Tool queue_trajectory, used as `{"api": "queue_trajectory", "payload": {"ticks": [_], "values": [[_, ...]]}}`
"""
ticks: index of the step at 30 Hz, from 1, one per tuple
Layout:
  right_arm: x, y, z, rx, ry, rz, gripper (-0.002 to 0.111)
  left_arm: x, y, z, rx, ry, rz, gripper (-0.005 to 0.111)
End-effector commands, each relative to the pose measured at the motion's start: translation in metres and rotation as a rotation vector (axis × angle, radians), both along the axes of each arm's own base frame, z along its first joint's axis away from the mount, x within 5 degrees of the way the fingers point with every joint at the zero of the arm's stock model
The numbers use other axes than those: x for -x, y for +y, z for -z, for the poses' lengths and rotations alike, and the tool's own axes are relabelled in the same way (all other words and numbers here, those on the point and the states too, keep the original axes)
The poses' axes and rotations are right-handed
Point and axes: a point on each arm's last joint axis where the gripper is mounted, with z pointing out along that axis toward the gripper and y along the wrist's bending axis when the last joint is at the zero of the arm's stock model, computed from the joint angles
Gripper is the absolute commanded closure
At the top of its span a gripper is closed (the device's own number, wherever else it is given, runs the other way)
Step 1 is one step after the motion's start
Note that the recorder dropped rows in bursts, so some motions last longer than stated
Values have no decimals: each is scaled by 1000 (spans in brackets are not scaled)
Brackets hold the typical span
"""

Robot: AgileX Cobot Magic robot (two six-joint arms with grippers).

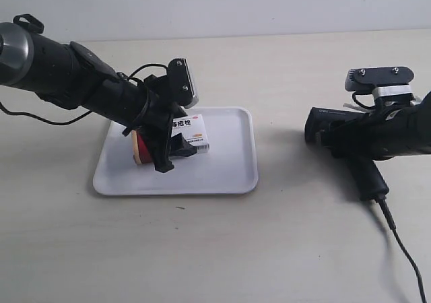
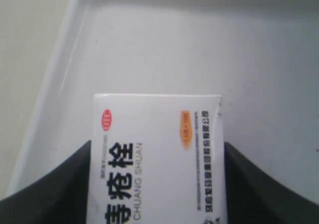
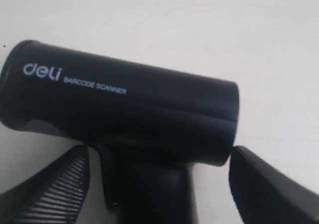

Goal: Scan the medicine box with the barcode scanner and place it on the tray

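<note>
Spreading pale under everything, the surface [image 1: 283,249] carries the tray [image 1: 229,175] at about 9 o'clock of the exterior view. Over the tray, the left claw [image 2: 157,184] grips the medicine box [image 2: 157,159] by both long sides (black characters face the wrist camera), the box low over the tray's floor, whether touching I cannot tell. At 3 o'clock, off the tray, the right claw [image 3: 159,184] straddles the barcode scanner [image 3: 119,114]; its fingers [image 3: 55,189] stand beside the handle, and whether they press it I cannot tell.

The medicine box [image 2: 157,159] barcode is hidden; scanner [image 3: 124,119] handle cut off.
</note>
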Motion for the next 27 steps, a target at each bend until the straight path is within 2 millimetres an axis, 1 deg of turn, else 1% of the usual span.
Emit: {"api": "queue_trajectory", "payload": {"ticks": [1, 2, 3, 4, 6, 8, 10, 11, 13, 14, 15, 17, 18, 19, 20, 21, 22, 25, 27], "values": [[-3, -1, -2, -11, -21, 23, 24, 1, -2, 5, -6, 11, -2, 33], [-3, -1, -2, -11, -21, 23, 24, 1, -2, 5, -5, 12, -1, 23], [-3, -1, -3, -11, -24, 21, 24, 2, -2, 4, 0, 17, 5, 17], [-3, -1, -4, -9, -27, 17, 24, 3, -3, 3, 7, 27, 5, 12], [-3, -1, -12, -5, -50, -7, 25, 4, -3, -3, 28, 41, -12, 3], [0, -1, -29, -19, -82, -25, 24, 3, -3, -16, 54, 36, -46, 1], [5, -1, -50, -46, -115, -40, 24, 4, -2, -33, 68, 21, -66, 1], [9, -1, -64, -64, -141, -49, 25, 5, 0, -45, 75, 9, -75, 2], [19, -3, -91, -85, -202, -79, 30, 9, 3, -67, 98, 9, -124, 3], [26, -4, -107, -101, -240, -93, 37, 11, 6, -80, 116, 15, -149, 6], [34, -6, -123, -118, -285, -103, 48, 14, 9, -92, 130, 24, -152, 11], [52, -13, -149, -156, -389, -102, 69, 20, 17, -112, 168, 49, -167, 30], [62, -17, -159, -170, -443, -100, 81, 22, 23, -122, 195, 67, -185, 45], [73, -21, -166, -184, -490, -96, 93, 23, 29, -130, 227, 93, -208, 63], [81, -25, -170, -192, -528, -91, 101, 25, 35, -135, 253, 99, -229, 79], [91, -29, -172, -200, -568, -85, 108, 26, 42, -139, 284, 107, -262, 100], [100, -33, -171, -206, -592, -82, 108, 28, 48, -141, 311, 113, -294, 105], [122, -42, -165, -217, -642, -75, 108, 34, 63, -145, 393, 122, -363, 103], [132, -46, -162, -250, -656, -54, 108, 42, 67, -144, 445, 116, -370, 103]]}}
